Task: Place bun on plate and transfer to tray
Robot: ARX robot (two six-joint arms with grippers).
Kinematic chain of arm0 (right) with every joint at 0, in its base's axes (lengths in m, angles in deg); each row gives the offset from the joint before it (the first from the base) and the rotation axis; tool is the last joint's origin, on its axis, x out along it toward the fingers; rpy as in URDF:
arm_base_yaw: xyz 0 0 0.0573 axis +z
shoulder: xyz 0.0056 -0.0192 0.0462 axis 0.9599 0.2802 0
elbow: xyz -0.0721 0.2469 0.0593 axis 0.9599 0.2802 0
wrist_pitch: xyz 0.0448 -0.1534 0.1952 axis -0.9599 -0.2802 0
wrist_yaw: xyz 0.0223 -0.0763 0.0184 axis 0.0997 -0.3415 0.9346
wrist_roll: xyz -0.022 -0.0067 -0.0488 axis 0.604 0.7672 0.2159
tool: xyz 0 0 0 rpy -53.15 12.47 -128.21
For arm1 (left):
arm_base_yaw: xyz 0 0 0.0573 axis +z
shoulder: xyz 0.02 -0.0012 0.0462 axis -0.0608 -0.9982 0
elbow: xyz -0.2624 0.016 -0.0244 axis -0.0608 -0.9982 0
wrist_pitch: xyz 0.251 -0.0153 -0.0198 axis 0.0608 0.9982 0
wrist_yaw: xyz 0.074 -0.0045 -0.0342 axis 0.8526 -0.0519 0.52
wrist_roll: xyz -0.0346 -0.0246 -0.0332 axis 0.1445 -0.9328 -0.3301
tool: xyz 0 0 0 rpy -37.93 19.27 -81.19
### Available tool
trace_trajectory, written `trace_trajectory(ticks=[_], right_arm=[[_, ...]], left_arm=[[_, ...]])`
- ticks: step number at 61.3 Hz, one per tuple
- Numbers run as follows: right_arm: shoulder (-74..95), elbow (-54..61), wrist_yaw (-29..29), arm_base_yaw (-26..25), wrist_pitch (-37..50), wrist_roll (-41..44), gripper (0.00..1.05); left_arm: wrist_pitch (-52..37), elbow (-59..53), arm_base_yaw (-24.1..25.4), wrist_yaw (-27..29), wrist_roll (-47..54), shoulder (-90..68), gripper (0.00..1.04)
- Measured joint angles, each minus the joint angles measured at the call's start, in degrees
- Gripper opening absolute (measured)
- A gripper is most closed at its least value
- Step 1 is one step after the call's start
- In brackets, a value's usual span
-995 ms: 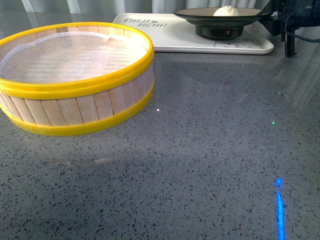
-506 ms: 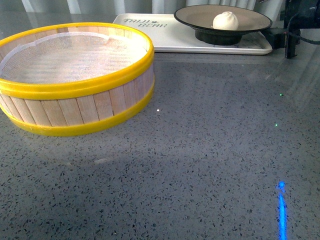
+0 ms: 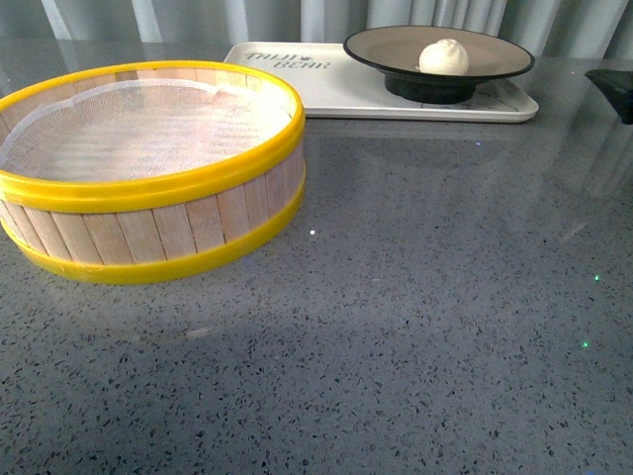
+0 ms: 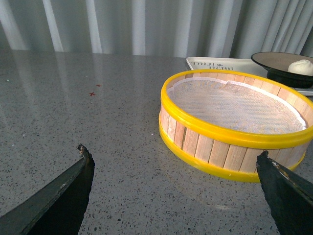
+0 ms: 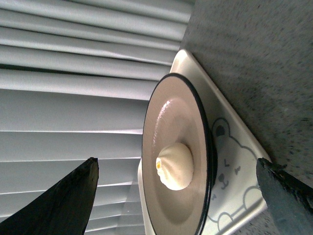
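The white bun [image 3: 444, 56] sits in the middle of the black-rimmed beige plate [image 3: 396, 47], which stands on the cream tray [image 3: 326, 84] at the back of the table. In the right wrist view the bun [image 5: 174, 166], plate [image 5: 164, 122] and tray with its bear drawing [image 5: 230, 166] show between the wide-apart fingers; my right gripper [image 5: 176, 169] is open and empty, drawn back from the plate. Only a dark tip of it [image 3: 615, 91] shows at the front view's right edge. My left gripper [image 4: 173, 156] is open and empty over bare table beside the steamer basket.
A yellow-rimmed wooden steamer basket [image 3: 148, 168] with a white cloth liner stands at the left front; it also shows in the left wrist view [image 4: 234, 122]. A grey speckled table [image 3: 415, 297] spreads around it. Pleated grey curtains hang behind the tray.
The plate with the bun has come down onto the tray. My right gripper has let go of its rim and pulled away to the right, almost out of the front view.
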Motion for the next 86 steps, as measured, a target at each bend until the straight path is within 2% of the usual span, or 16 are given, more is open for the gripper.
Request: trace_trajectory(ticks=[10,17,21,24,29,33,39,41,43,46,49,55,68,70,86], right_arm=[[-9.4,5.3,-5.8,-2.6,-5.2,6.0,0.96],[-16.9,7.9,-14.5,-4.4,-8.8,14.4,0.96],[-22.2,9.7,-20.5,-5.4,-9.0,22.5,0.96],[-25.2,10.8,-22.9,-6.1,-9.0,27.3,0.96],[-33.1,14.8,-26.9,-7.3,-6.0,40.1,0.96],[-40.1,20.5,-26.9,-8.8,-3.6,50.0,0.96],[-46.7,27.4,-24.2,-11.0,-0.7,57.3,0.96],[-48.9,29.0,-19.7,-12.5,-2.6,59.8,0.92],[-52.0,31.9,-10.6,-13.8,-5.2,64.3,0.85],[-57.0,38.0,-2.5,-14.2,-5.5,68.0,0.74],[-61.3,43.4,-0.5,-13.6,-5.3,70.2,0.65],[-67.3,51.0,-1.9,-10.9,-4.7,72.1,0.47],[-73.5,58.0,-7.1,-6.4,-4.2,73.1,0.11],[-74.9,59.2,-7.9,-5.4,-4.2,73.1,0.03],[-83.0,64.9,-13.6,0.1,-6.4,73.5,0.02]], left_arm=[[0.0,0.0,0.0,0.0,0.0,0.0,0.98],[0.0,0.0,0.0,0.0,0.0,0.0,0.98],[0.0,0.0,0.0,0.0,0.0,0.0,0.98],[0.0,0.0,0.0,0.0,0.0,0.0,0.98],[0.0,0.0,0.0,0.0,0.0,0.0,0.98],[0.0,0.0,0.0,0.0,0.0,0.0,0.98],[0.0,0.0,0.0,0.0,0.0,0.0,0.98],[0.0,0.0,0.0,0.0,0.0,0.0,0.98],[0.0,0.0,0.0,0.0,0.0,0.0,0.98],[0.0,0.0,0.0,0.0,0.0,0.0,0.98],[0.0,0.0,0.0,-0.1,0.0,0.0,0.98],[0.0,0.0,0.0,0.1,0.0,0.0,0.98],[0.0,0.0,0.0,0.0,0.0,0.0,0.98],[0.0,0.0,0.0,0.0,0.0,0.0,0.98],[0.0,0.0,0.0,0.0,0.0,0.0,0.98]])
